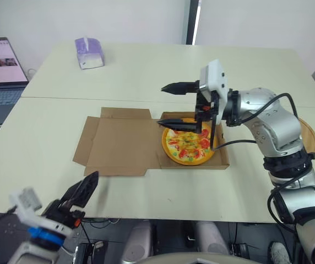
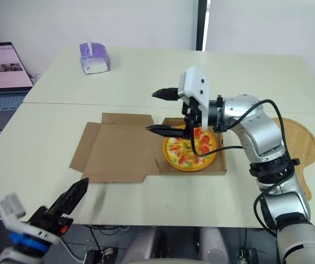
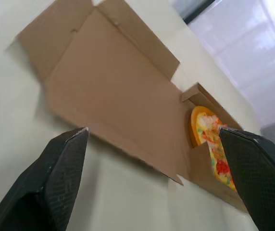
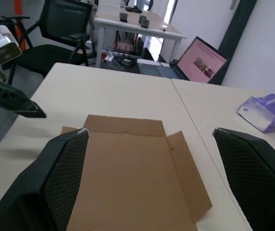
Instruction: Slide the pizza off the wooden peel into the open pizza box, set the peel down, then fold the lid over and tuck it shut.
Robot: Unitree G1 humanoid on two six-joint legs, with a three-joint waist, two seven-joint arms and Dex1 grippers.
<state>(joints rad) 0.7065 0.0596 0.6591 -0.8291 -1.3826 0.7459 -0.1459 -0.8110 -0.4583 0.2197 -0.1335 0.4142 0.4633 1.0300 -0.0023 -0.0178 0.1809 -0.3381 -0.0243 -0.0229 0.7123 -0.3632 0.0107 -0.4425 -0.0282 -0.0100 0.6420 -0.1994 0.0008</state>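
The box (image 1: 121, 143) lies open on the table (image 1: 146, 71). Its lid is folded out flat to the left of its tray, with the side flaps spread. The pizza (image 1: 188, 147) sits inside the tray and fills most of it. The peel (image 2: 298, 140) lies flat on the table to the right of the box, clear of it and partly hidden behind the right arm.

The right gripper (image 1: 161, 105) hangs above the tray's left half, pointing towards the lid. Its fingers are spread wide, one above the other, and hold nothing; the lower finger is just over the pizza's far-left edge.

The left gripper (image 3: 152, 131) is low at the table's near edge, to the near left of the lid and with its fingertips close to it. It is also spread wide and empty, aimed towards the box.

A tissue pack (image 1: 90, 53) stands well beyond the box to the far left. A laptop (image 1: 0, 71) sits open further left still.
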